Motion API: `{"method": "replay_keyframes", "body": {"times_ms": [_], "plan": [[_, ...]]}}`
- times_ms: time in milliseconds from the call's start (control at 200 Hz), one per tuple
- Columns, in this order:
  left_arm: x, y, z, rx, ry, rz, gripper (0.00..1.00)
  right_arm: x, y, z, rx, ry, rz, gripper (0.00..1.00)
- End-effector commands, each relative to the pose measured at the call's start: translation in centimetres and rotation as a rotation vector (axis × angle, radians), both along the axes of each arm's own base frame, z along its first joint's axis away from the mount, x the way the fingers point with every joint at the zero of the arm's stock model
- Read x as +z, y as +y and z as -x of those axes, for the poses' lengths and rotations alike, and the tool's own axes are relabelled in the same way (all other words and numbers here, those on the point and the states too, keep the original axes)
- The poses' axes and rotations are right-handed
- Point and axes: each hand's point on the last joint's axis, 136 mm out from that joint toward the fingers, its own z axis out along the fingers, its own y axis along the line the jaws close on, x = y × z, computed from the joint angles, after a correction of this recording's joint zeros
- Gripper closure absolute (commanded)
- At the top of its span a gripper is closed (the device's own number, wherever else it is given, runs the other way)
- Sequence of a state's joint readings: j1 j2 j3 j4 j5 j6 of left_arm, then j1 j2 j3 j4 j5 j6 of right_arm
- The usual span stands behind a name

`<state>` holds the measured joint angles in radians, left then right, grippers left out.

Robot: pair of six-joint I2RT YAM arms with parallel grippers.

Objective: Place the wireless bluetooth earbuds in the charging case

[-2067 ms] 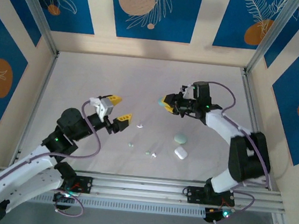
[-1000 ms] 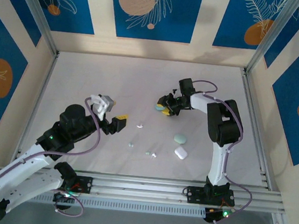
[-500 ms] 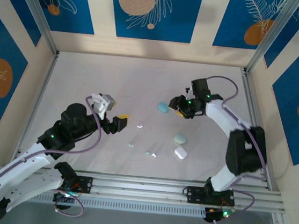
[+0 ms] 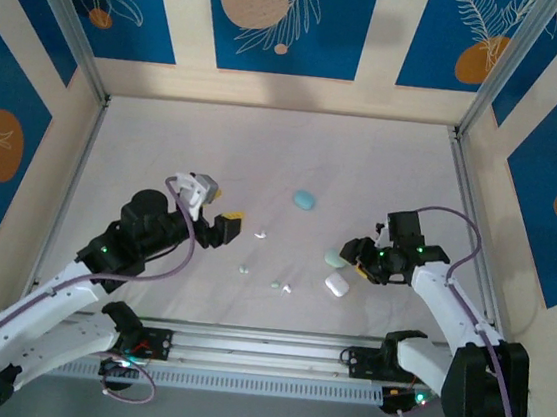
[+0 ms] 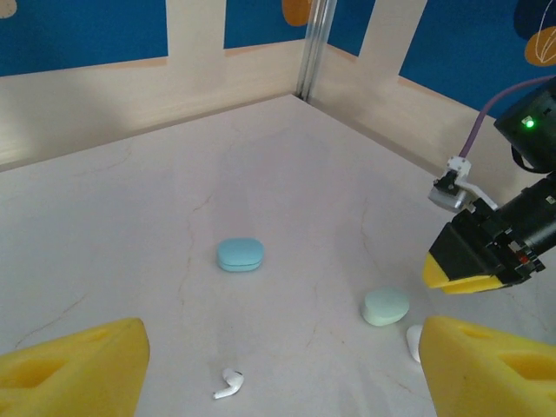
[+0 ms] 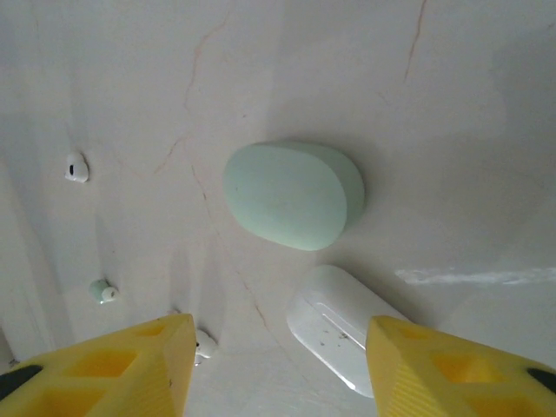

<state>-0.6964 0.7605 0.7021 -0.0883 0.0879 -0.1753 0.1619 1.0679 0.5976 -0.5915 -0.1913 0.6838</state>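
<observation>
Task under way: the earbuds (image 4: 260, 235) lie loose on the table (image 4: 166, 135) toward its near edge, the blue case (image 4: 304, 200), green case (image 4: 335, 259) and white case (image 4: 336, 286) look closed, the left gripper (image 4: 228, 225) is wide-jawed and empty, and the right gripper (image 4: 355, 262) hovers part-open and empty over the green case.

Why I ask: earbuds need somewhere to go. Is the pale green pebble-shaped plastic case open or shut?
Shut. The pale green pebble-shaped plastic case shows one smooth closed shell, with no raised lid or earbud wells.

Pale marbled table (image 4: 166, 135) with blue case (image 4: 304, 200), green case (image 4: 335, 259), white case (image 4: 336, 286) and scattered tiny earbuds (image 4: 260, 235)
</observation>
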Motion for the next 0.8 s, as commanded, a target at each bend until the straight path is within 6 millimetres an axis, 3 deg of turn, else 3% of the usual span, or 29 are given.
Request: {"method": "replay_keyframes", "body": {"times_ms": [0,355,795], "plan": [[2.4,-0.8,0.3,-0.035,-0.029,0.071,0.20,-0.6,2.0,0.9,0.070,0.048,-0.101,0.45],[2.4,-0.5,0.6,-0.032,-0.023,0.082,0.20,-4.4,1.4,1.8,0.127,0.150,0.065,0.44],[2.1,-1.1,0.1,-0.041,-0.022,0.077,0.20,-4.8,1.4,2.9,0.202,0.171,0.211,0.44]]}}
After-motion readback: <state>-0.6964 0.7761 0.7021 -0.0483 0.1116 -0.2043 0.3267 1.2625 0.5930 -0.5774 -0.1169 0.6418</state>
